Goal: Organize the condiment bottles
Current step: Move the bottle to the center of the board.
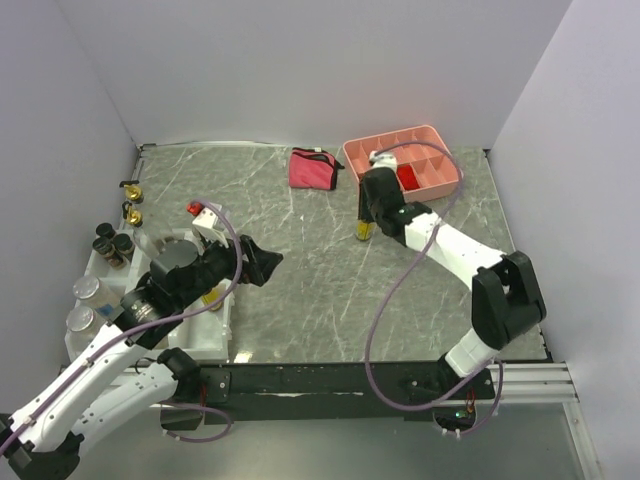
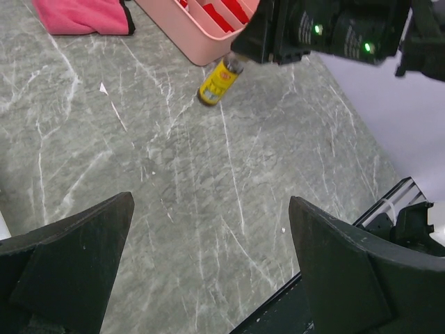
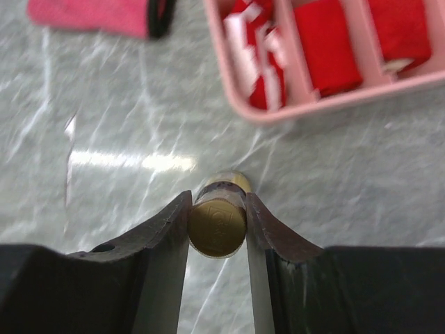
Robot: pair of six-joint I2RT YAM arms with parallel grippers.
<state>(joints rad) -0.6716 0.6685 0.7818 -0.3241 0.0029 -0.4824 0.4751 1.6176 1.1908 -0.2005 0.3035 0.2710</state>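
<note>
A small yellow bottle (image 1: 363,232) with a gold cap (image 3: 217,226) is held above the marble table, just in front of the pink tray. My right gripper (image 1: 365,224) carries it, and both fingers (image 3: 167,223) press against the cap's sides. The left wrist view shows the same bottle (image 2: 219,80) under the right arm. My left gripper (image 1: 262,262) hovers open over the table's left middle, nothing between its fingers (image 2: 76,236). At the left stand gold-topped bottles (image 1: 132,188), black-lidded jars (image 1: 105,232) and silver-lidded jars (image 1: 87,288).
A pink compartment tray (image 1: 440,180) with red items sits at the back right. A pink zip pouch (image 1: 312,168) lies to its left. A white rack (image 1: 205,340) stands at the near left, partly under the left arm. Grey walls close in both sides.
</note>
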